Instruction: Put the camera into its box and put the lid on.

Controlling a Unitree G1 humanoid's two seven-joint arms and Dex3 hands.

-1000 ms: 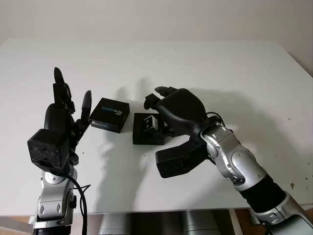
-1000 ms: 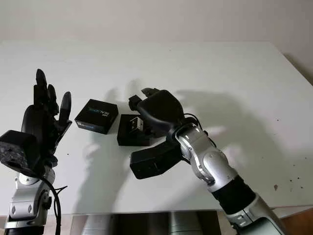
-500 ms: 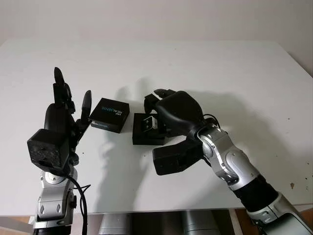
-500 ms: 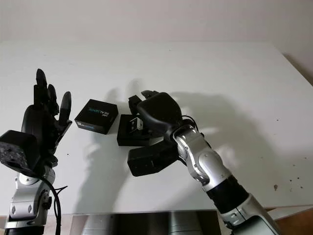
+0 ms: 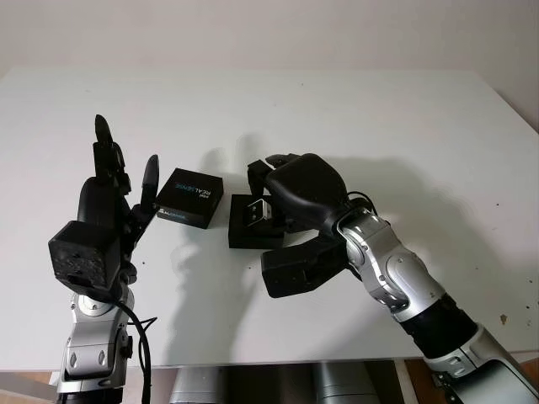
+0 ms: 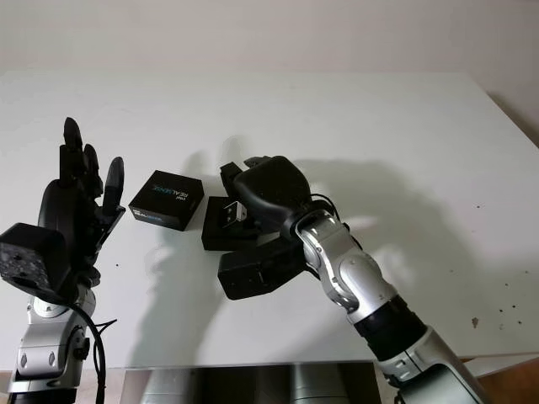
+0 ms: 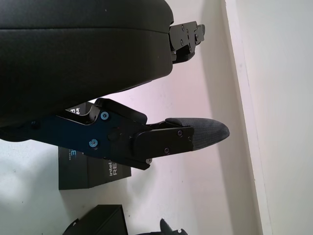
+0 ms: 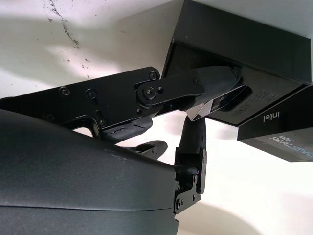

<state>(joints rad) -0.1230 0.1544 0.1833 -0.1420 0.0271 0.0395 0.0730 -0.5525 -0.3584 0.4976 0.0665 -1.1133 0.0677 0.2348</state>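
Note:
A black open box (image 5: 249, 232) lies at the table's middle, with the small silver camera (image 5: 258, 212) tilted inside it. My right hand (image 5: 268, 181) reaches over the box from the right. In the right wrist view its fingertips (image 8: 222, 78) are at the camera (image 8: 203, 107), still partly open, inside the box (image 8: 254, 44). The black lid (image 5: 190, 198), printed with blue and white lettering, lies just left of the box, touching or almost touching it. My left hand (image 5: 126, 181) is open and held upright left of the lid, apart from it. The lid (image 7: 78, 169) shows beyond its finger (image 7: 195, 134).
The white table (image 5: 404, 126) stretches wide behind and to the right of the box. Its front edge (image 5: 253, 364) runs close below my arms. A dark speck marks the table at the front right.
My right hand has shifted a little left and lower over the box, its forearm following. The left hand, lid and box have stayed put.

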